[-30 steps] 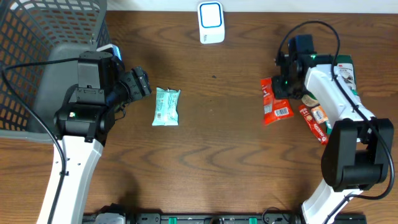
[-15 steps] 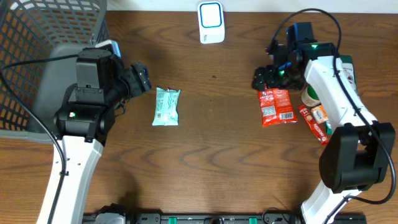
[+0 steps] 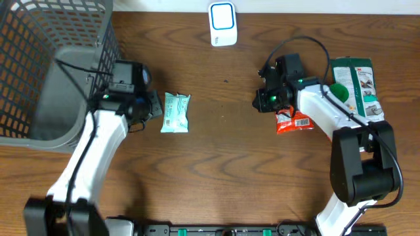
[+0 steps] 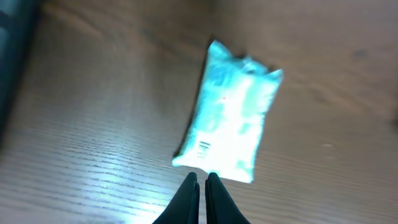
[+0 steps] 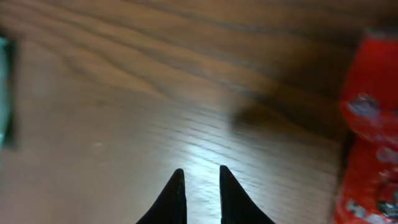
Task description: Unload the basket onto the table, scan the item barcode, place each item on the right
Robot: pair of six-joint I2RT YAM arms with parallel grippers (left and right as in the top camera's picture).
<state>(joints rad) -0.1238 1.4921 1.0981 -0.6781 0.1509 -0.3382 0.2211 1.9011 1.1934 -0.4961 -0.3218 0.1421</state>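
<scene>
A pale teal packet (image 3: 176,113) lies flat on the wooden table, and it fills the middle of the left wrist view (image 4: 231,127). My left gripper (image 3: 155,106) is just to its left, shut with nothing in it, its tips (image 4: 202,178) well above the table. A red snack packet (image 3: 293,120) lies right of centre, its barcode label facing up. My right gripper (image 3: 263,99) hovers left of that packet (image 5: 370,124), its jaws (image 5: 200,172) slightly open over bare wood. The white and blue scanner (image 3: 222,23) stands at the far edge.
A grey mesh basket (image 3: 39,59) fills the far left corner, behind my left arm. A green box (image 3: 355,82) lies at the right side, next to my right arm. The teal packet's edge (image 5: 5,93) shows at the left border of the right wrist view.
My right gripper has let go of the red packet, which now lies on the table, and moved left. My left gripper has shut and come down towards the teal packet.
</scene>
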